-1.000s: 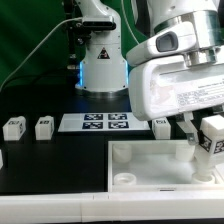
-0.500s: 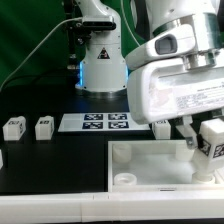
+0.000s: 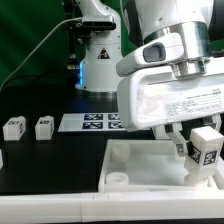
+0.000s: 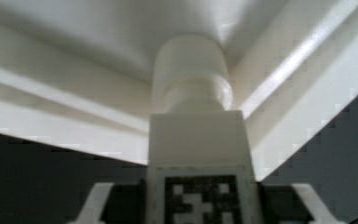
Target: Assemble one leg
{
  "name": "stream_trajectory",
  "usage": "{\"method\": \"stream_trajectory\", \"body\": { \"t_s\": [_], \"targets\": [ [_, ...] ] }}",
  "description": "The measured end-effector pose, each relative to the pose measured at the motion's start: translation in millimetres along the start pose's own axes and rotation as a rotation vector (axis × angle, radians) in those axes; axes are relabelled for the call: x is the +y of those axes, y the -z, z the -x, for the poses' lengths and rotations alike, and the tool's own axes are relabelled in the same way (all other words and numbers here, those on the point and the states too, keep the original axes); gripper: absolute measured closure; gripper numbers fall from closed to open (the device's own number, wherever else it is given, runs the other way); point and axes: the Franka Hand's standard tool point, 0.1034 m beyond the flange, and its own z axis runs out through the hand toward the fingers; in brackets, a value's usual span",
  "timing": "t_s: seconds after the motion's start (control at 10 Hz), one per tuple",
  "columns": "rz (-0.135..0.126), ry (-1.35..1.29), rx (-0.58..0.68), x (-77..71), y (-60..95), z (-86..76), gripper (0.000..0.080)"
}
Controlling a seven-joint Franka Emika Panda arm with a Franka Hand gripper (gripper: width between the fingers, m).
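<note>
Pinching the leg between its fingers, the gripper hangs over the white tray-like piece at the exterior view's right. The leg's round end points toward that piece.

The leg hangs over the tray, with the marker board off to the exterior view's left.

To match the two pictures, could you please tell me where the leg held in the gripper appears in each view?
Exterior view: the leg is at the exterior view's right, held in the gripper above the white tray-like piece.
Wrist view: the leg fills the middle, its tag nearest the camera, its rounded end pointing away.
Shared landmark: the white tray-like piece, behind the leg in both views.
</note>
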Motion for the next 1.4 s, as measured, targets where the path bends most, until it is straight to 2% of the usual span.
{"method": "stream_trajectory", "body": {
  "t_s": [0.5,0.7,0.8,0.9,1.0,1.4],
  "targets": [
    [0.001,-0.002,0.018,0.6,0.3,-0.2,0.0503],
    [0.001,-0.002,0.018,0.7,0.2,-0.1,0.0223],
    [0.001,-0.003,0.018,0.8,0.2,-0.1,0.0223],
    [0.001,-0.003,0.018,0.8,0.2,0.0,0.0166],
    [0.001,-0.003,0.018,0.8,0.2,0.0,0.0152],
    [0.001,-0.003,0.018,0.8,0.1,0.1,0.0150]
  ]
}}
